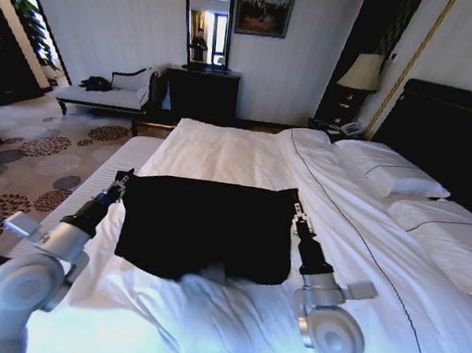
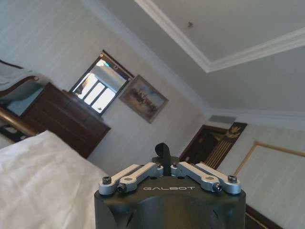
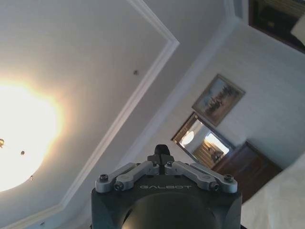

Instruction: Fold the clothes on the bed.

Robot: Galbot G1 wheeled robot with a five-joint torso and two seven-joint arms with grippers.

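The clothes, one black T-shirt (image 1: 204, 228), stretch flat and taut between my two grippers above the bed (image 1: 221, 154); its lower edge droops onto the white duvet. My left gripper (image 1: 121, 180) is at the shirt's upper left corner and my right gripper (image 1: 299, 209) at its upper right corner. Both point up and away from me. In the left wrist view the left gripper (image 2: 162, 149) has its fingers pressed together, as does the right gripper (image 3: 161, 150) in the right wrist view. The pinched cloth itself is hidden behind the gripper bodies.
White pillows (image 1: 390, 173) lie at the right against the dark headboard (image 1: 455, 125). Beyond the bed's far end stand a dark dresser (image 1: 198, 94) with a mirror, a pale chaise (image 1: 109, 94) and a lamp (image 1: 363, 72). Patterned carpet (image 1: 33, 162) lies to the left.
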